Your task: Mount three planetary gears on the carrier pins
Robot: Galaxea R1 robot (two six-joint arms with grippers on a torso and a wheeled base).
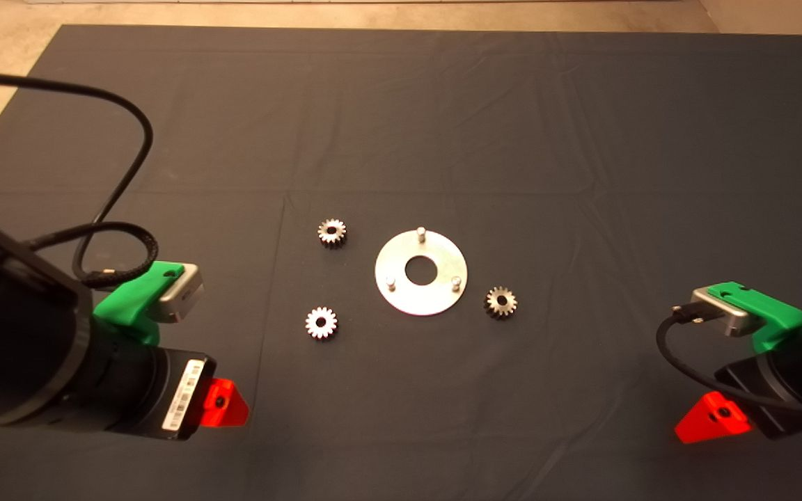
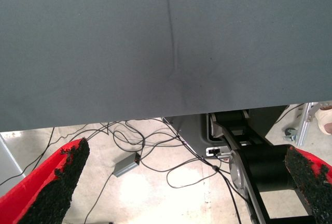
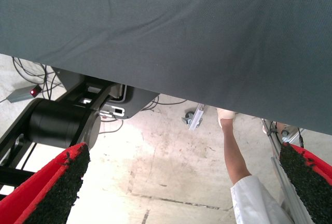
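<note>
**Three gears loose, pins bare**

Left claw parked at near left, fingers spread wide, empty. Two gears left of disc: one far, one near, both flat on table. Three pins upright in a triangle, none loaded. Third gear just right of disc. Right claw waiting at near right, also wide, empty. Probably hard, dense, slippery; best pinched across toothed rims, kept level over pins.

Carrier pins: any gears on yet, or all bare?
All bare. The three carrier pins stand empty on the disc; the three planetary gears lie flat on the mat around it.
</note>
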